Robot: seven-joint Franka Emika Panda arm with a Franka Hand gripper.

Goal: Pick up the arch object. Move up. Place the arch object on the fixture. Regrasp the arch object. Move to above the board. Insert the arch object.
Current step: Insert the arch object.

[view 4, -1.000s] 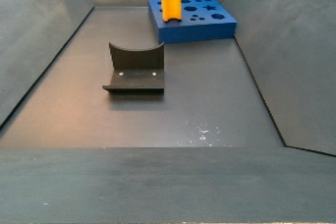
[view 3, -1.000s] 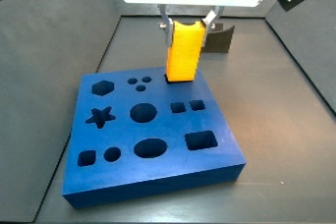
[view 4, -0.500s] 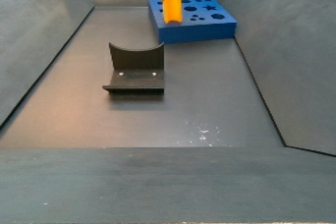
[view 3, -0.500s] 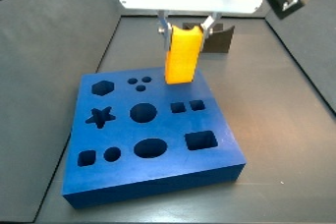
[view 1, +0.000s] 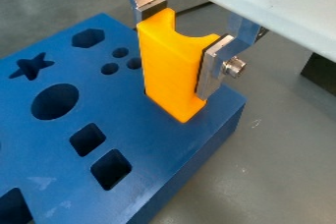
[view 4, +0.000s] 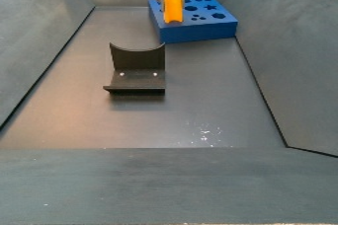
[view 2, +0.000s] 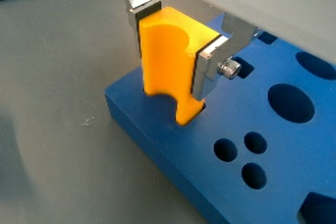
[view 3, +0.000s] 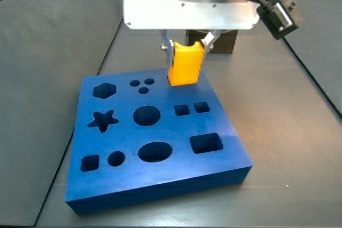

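Observation:
The arch object (view 1: pixel 174 71) is a yellow-orange block held upright, and the gripper (view 1: pixel 180 33) is shut on its upper part. Its curved notch (view 2: pixel 168 59) shows between the silver fingers (view 2: pixel 209 67). The arch's lower end is down in a cut-out of the blue board (view 1: pixel 79 135) close to one edge (view 2: pixel 144 120). In both side views the gripper (view 3: pixel 187 40) hangs low over the board's end nearest the fixture with the arch object (view 3: pixel 185 65) below it. The arch object (view 4: pixel 172 10) stands at the board's (view 4: pixel 205 24) corner. The dark fixture (view 4: pixel 134 68) sits empty on the floor.
The board has several cut-outs: star (view 3: pixel 102 120), hexagon (view 3: pixel 103 88), round holes (view 3: pixel 154 152) and squares (view 3: pixel 203 143). Sloping grey walls (view 4: pixel 40 61) enclose the dark floor. A black cable (view 3: pixel 274 12) trails from the wrist.
The gripper has come down with the arch object over the board's end nearest the fixture. Less of the block shows below the hand in the side views, as its lower end has gone down into a cut-out.

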